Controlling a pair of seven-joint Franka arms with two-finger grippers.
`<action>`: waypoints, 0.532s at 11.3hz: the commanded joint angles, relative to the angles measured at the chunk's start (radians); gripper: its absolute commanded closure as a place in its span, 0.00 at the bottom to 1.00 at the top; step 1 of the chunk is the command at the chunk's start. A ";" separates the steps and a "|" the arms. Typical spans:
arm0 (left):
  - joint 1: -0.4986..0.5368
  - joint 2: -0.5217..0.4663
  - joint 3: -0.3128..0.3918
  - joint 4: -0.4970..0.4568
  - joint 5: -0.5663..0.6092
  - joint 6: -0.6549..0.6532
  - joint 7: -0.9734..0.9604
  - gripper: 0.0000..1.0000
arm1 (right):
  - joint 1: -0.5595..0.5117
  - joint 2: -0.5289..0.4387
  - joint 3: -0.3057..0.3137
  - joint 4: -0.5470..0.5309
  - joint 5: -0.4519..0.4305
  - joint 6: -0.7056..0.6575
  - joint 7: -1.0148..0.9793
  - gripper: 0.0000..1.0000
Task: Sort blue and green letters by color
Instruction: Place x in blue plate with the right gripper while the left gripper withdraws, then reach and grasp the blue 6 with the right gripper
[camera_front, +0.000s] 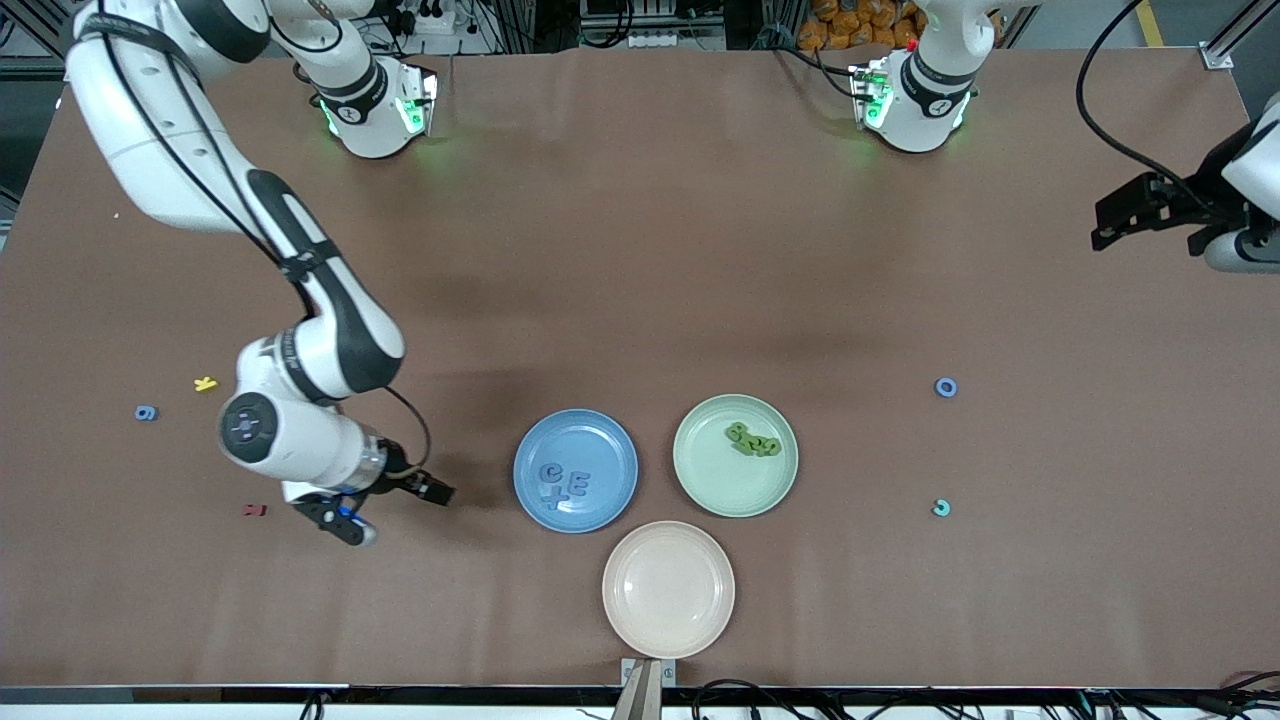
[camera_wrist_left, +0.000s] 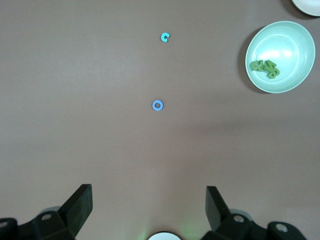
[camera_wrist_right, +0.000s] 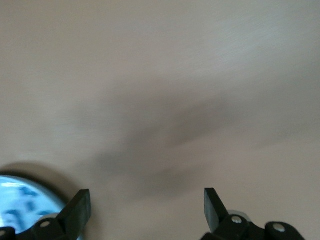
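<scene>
Three blue letters (camera_front: 565, 483) lie in the blue plate (camera_front: 580, 430); a clump of green letters (camera_front: 752, 440) lies in the pale green plate (camera_front: 730, 485). Loose on the table are a blue O (camera_front: 945, 387) and a teal C (camera_front: 941, 508) toward the left arm's end, and a blue 9 (camera_front: 146, 412) toward the right arm's end. My right gripper (camera_front: 395, 510) hangs open and empty beside the blue plate (camera_wrist_right: 25, 187). My left gripper (camera_front: 1105, 225) waits open and empty at the table's end, and its wrist view shows the O (camera_wrist_left: 157, 105), the C (camera_wrist_left: 165, 36) and the green letters (camera_wrist_left: 265, 67).
An empty beige plate (camera_front: 668, 590) sits nearer the front camera than the two coloured plates. A yellow K (camera_front: 205, 384) and a small dark red letter (camera_front: 254, 510) lie near the right arm's elbow and wrist.
</scene>
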 joint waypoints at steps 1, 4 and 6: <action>0.004 -0.006 -0.006 -0.011 -0.013 -0.015 0.026 0.00 | -0.163 -0.101 0.010 -0.104 -0.069 -0.110 -0.262 0.00; 0.004 0.002 -0.004 -0.011 -0.013 0.000 0.026 0.00 | -0.353 -0.115 0.010 -0.155 -0.075 -0.108 -0.600 0.00; 0.004 0.003 -0.001 -0.011 -0.013 0.023 0.026 0.00 | -0.441 -0.105 0.009 -0.158 -0.124 -0.107 -0.731 0.00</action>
